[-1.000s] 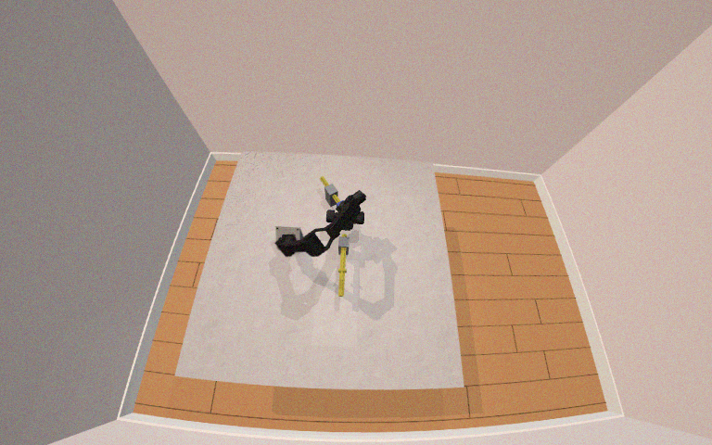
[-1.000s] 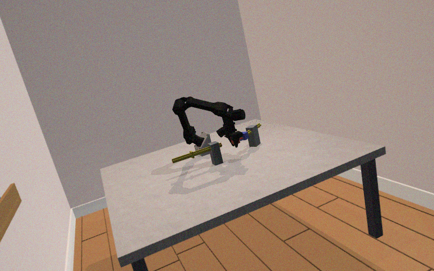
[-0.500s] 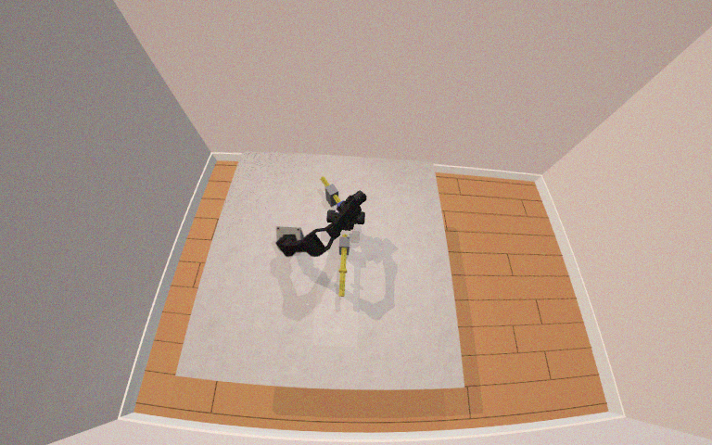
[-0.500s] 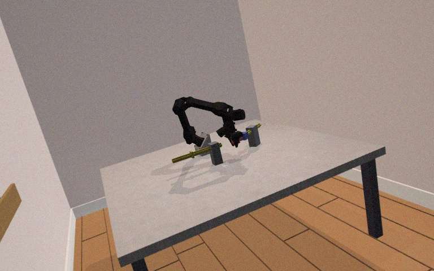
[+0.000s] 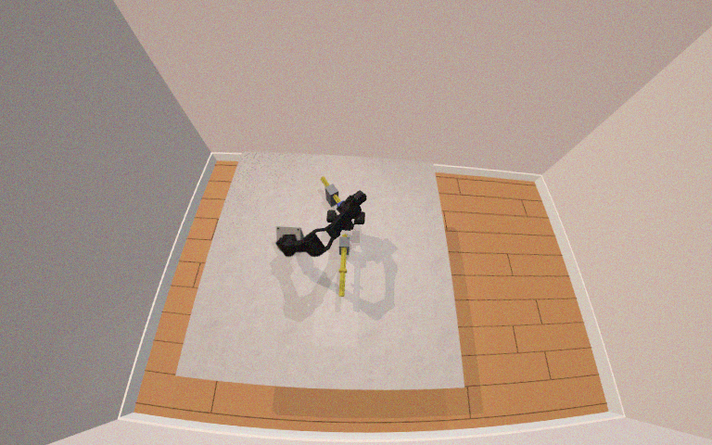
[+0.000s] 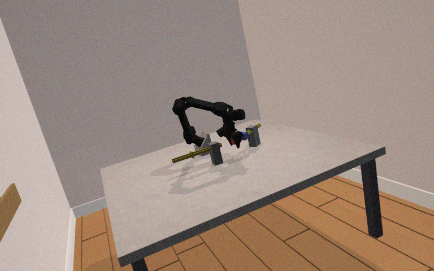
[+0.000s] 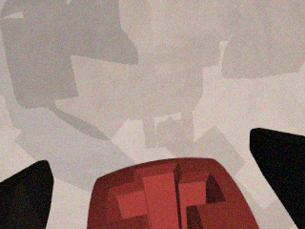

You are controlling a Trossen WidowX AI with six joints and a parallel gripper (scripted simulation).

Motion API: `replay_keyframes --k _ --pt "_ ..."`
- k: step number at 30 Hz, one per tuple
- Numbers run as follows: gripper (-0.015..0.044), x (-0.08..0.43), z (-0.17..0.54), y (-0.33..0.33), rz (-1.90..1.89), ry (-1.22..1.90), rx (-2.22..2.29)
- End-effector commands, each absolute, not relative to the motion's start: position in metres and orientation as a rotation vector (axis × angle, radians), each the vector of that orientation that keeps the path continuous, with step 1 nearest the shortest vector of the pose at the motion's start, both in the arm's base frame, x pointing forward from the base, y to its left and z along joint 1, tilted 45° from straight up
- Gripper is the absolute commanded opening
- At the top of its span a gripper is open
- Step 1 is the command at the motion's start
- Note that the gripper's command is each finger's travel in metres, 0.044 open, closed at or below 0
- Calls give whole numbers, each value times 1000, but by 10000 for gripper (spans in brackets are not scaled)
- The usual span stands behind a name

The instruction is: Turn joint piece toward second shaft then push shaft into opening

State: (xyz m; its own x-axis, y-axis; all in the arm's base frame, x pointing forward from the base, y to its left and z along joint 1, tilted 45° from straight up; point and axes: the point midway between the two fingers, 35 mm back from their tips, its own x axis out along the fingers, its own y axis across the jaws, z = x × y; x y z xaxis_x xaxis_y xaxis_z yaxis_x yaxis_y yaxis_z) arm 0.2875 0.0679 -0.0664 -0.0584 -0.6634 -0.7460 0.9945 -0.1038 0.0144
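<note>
The red joint piece (image 6: 233, 140) (image 7: 159, 191) sits between the fingers of my gripper (image 5: 346, 219) (image 7: 152, 156), which is open, with a gap on both sides in the wrist view. A blue hinge part (image 5: 339, 204) (image 6: 244, 135) joins it to the yellow fixed shaft (image 5: 324, 181) (image 6: 259, 125), held in the far grey block (image 5: 331, 195) (image 6: 253, 135). The yellow second shaft (image 5: 342, 283) (image 6: 182, 157) passes through the near grey block (image 5: 343, 244) (image 6: 216, 153), its short end pointing toward the joint. The arm hides the opening in the top and exterior views; I cannot tell its exact aim.
The arm's base plate (image 5: 287, 231) (image 6: 206, 139) stands left of the blocks in the top view. The arm reaches over the table (image 5: 251, 340) (image 6: 153, 217) to the joint. A collar (image 5: 342, 271) (image 6: 191, 154) sits on the second shaft's long outer part.
</note>
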Motion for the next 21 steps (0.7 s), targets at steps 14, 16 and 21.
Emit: replay_keyframes --k 14,16,21 --pt "440 289 -52 89 -1610 452 508" --pt "440 289 -50 91 -1610 436 490" --pt "440 289 -50 91 -1610 436 490"
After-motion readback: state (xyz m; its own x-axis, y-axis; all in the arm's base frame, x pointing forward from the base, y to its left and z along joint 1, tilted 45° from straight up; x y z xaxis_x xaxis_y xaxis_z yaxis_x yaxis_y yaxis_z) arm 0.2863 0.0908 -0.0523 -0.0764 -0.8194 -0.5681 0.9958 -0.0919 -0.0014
